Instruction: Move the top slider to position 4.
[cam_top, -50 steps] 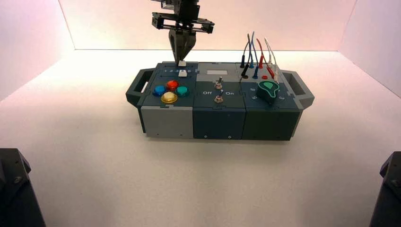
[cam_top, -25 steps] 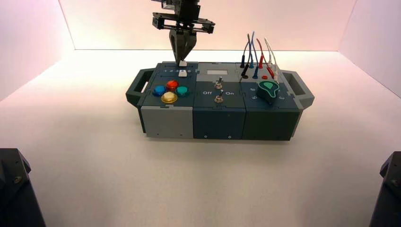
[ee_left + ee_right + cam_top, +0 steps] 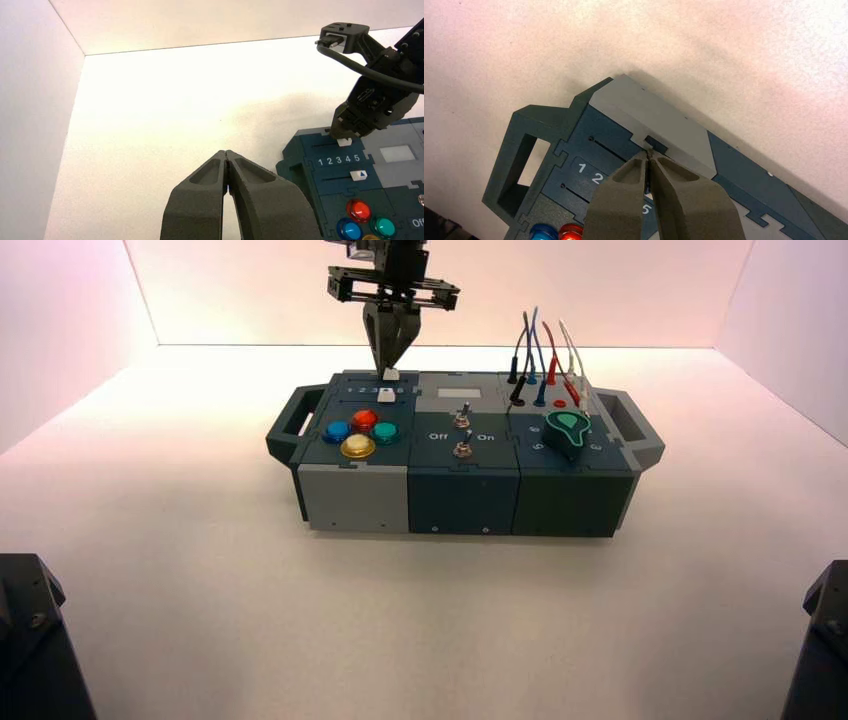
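The top slider's small white knob [image 3: 391,374] sits at the back left of the box [image 3: 357,496]. My right gripper [image 3: 390,367] hangs over it, fingers shut, tips down on the knob. In the left wrist view the knob [image 3: 344,142] lies under those tips, about above the printed 4 [image 3: 348,159]. In the right wrist view my shut right gripper [image 3: 648,155] hides the knob and the 4; the dark track [image 3: 609,148] runs out from under the fingers. My left gripper [image 3: 226,152] is shut and empty, off to the box's left.
The twin white knob [image 3: 358,175] sits on the lower track near 5. Red [image 3: 364,420], blue [image 3: 337,430], green [image 3: 385,432] and yellow [image 3: 357,447] buttons lie in front. Two toggle switches [image 3: 462,420], a teal knob [image 3: 567,427] and wires [image 3: 541,360] stand to the right.
My right gripper has moved a little to the right along the track, and the top slider's knob has gone with it. The left arm has not moved.
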Controlling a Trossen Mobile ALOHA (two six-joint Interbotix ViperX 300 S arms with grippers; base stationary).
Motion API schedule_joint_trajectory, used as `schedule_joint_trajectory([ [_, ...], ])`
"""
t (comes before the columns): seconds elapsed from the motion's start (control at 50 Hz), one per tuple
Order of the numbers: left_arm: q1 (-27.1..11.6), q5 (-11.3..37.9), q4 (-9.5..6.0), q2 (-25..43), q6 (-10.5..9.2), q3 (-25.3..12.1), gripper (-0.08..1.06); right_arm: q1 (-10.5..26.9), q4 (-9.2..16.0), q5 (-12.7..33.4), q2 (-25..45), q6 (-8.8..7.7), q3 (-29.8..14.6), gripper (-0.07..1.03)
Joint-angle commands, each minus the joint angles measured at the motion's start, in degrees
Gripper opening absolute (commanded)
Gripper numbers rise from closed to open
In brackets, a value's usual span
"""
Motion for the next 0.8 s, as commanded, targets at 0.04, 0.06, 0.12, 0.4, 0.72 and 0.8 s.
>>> schedule_joint_trajectory([
  [0.04,-0.4,-0.3,0.09,-0.4,0.18,-2.1,-0.03,-0.3,0.0,-0.1,-3.8,0.26,-0.5,-0.02],
  [0.06,-0.3,-0.3,0.18,-0.4,0.18,-2.1,-0.03,-0.3,0.0,-0.1,-3.8,0.26,-0.6,-0.02],
  [0.12,-0.3,-0.3,0.09,-0.3,0.18,-2.1,-0.03,-0.2,0.0,-0.1,-3.8,0.26,-0.6,-0.02],
  [0.4,-0.3,-0.3,0.18,-0.3,0.18,-2.0,-0.03,-0.3,0.0,-0.3,-4.1,0.18,-1.9,-0.02],
  [0.72,-0.3,-0.3,0.09,-0.1,0.18,-2.0,-0.03,-0.1,0.0,-1.1,-7.5,0.09,-6.8,-0.02],
  [0.8,-0.3,-0.3,0.09,-0.1,0.18,-1.9,-0.03,0.1,0.4,1.8,-8.4,0.35,-6.8,-0.02],
])
